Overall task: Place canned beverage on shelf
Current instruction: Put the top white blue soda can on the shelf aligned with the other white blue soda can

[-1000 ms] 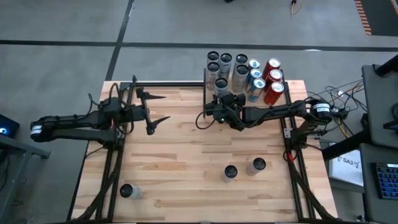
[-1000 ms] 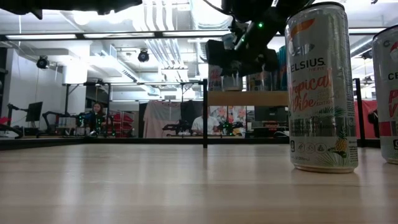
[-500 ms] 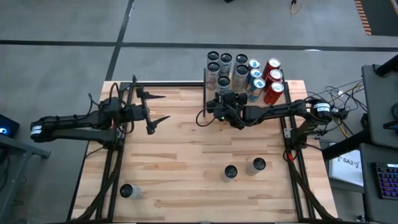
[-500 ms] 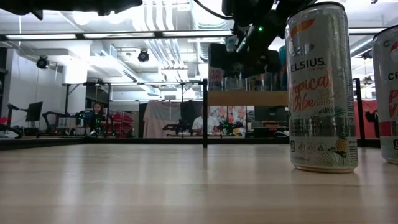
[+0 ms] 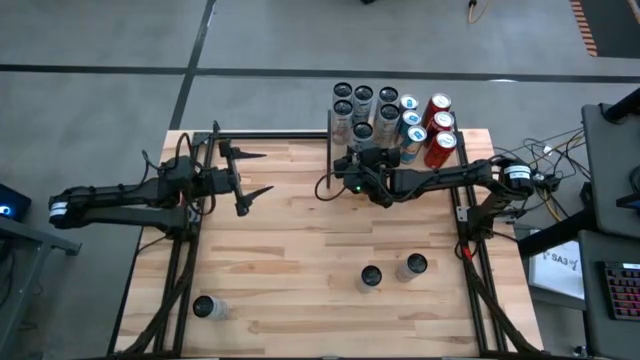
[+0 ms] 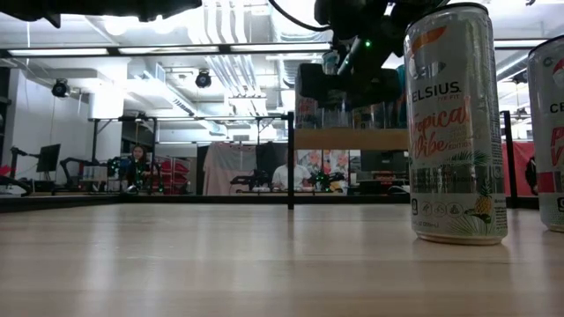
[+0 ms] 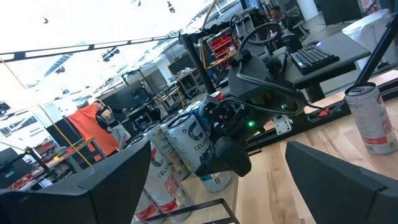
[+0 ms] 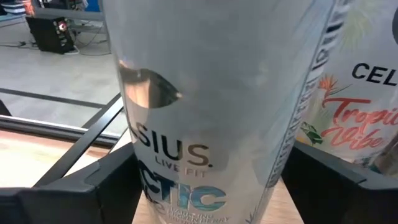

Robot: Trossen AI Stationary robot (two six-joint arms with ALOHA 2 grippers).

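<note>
Your right gripper point(image 5: 362, 143) is open around 1 upright silver Celsius can point(image 8: 211, 106) at the shelf point(image 6: 352, 139), upper centre; its long axis runs vertical.

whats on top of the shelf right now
Rows of cans stand on the shelf: silver, blue-and-white and red. The right gripper is open around one at the front edge, hiding the board beneath.

Even, diffuse overhead light falls on the plank tabletop point(image 5: 300, 230) in the high view, with only faint shadows. In the low view bright ceiling tubes point(image 6: 238, 50) glare and the arms read as dark silhouettes. The left wrist view is blown out white above. A can point(image 8: 211, 93) fills the right wrist view, blurred.
</note>
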